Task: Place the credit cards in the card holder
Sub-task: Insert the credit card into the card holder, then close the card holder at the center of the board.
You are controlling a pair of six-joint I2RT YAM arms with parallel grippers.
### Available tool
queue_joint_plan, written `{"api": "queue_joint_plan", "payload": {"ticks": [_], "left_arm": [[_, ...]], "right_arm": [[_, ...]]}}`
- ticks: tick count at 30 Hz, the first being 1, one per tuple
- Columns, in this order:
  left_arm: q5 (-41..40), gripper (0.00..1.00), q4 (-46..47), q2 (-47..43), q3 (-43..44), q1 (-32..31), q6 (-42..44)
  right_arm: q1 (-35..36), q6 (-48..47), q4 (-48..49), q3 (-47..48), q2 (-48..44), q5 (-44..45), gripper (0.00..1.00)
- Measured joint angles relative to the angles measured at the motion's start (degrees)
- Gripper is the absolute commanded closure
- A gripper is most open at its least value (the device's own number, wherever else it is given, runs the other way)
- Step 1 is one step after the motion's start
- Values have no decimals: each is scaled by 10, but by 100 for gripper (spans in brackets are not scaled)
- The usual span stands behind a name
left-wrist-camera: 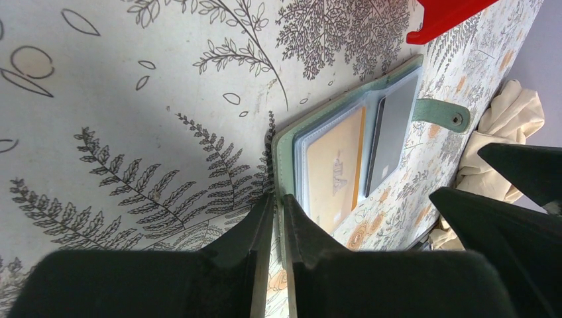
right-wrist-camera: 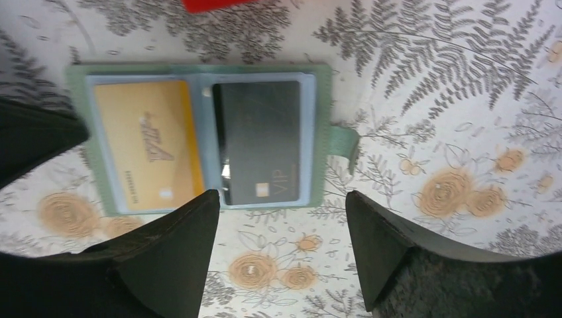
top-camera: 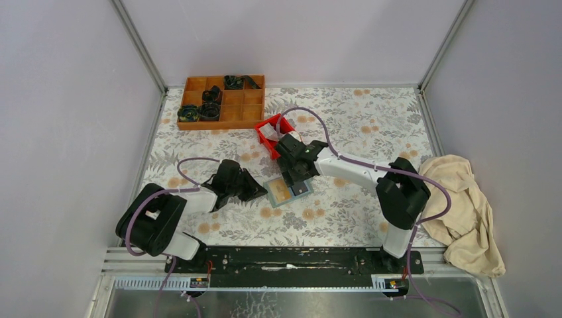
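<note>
My left claw (left-wrist-camera: pixel 278 211) is clamped on the left edge of the open wallet (right-wrist-camera: pixel 323 132) lying mid-table (top-camera: pixel 358 119), a yellow card (right-wrist-camera: pixel 149 142) in its left pocket and a dark card (right-wrist-camera: pixel 262 139) in its right, with my right claw (right-wrist-camera: pixel 281 199) hovering above, fingers spread apart.

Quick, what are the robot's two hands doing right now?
Left hand: closed, pinching the card holder by its edge.
Right hand: open, holding nothing.
</note>
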Motion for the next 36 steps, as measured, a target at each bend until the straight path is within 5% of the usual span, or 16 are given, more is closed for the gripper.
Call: {"api": "queue_joint_plan", "payload": {"ticks": [16,24,36], "left_arm": [[0,81,0,0,0,0,0],[-9,78,-31,-27,-5,0,3],[-32,77,-93,-84,-10,0,30]], "right_arm": [[-56,-22,32,-44,-1,36,27],[-76,-34,67,-51,0,2,50],[-88,-31,83,-84,10,-53,71]]}}
